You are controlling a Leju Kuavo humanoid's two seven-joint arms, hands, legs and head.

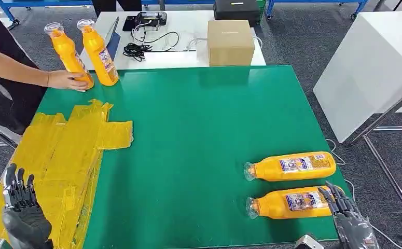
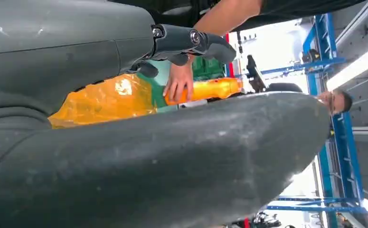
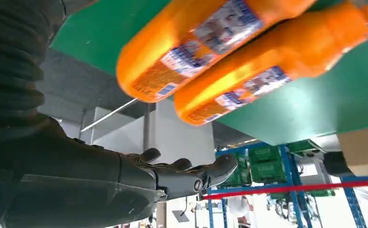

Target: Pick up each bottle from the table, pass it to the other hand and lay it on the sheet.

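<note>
Two orange bottles lie on their sides on the green table at the right front: the nearer bottle (image 1: 287, 202) (image 3: 191, 40) and the farther bottle (image 1: 292, 167) (image 3: 277, 66). My right hand (image 1: 350, 220) (image 3: 182, 175) is just past the nearer bottle's base end, fingers spread, holding nothing. My left hand (image 1: 21, 212) (image 2: 191, 40) hovers open over the near end of the yellow sheet (image 1: 58, 161). Two more orange bottles stand upright at the far left corner: one (image 1: 102, 54) free, the other (image 1: 70, 54) (image 2: 205, 89) gripped by a person's hand (image 1: 66, 80).
A person's arm (image 1: 12, 67) reaches in from the left. Behind the green table stands a white table with a cardboard box (image 1: 230, 42), black cables (image 1: 141, 46) and a device (image 1: 149, 21). A white block (image 1: 367, 67) stands off to the right.
</note>
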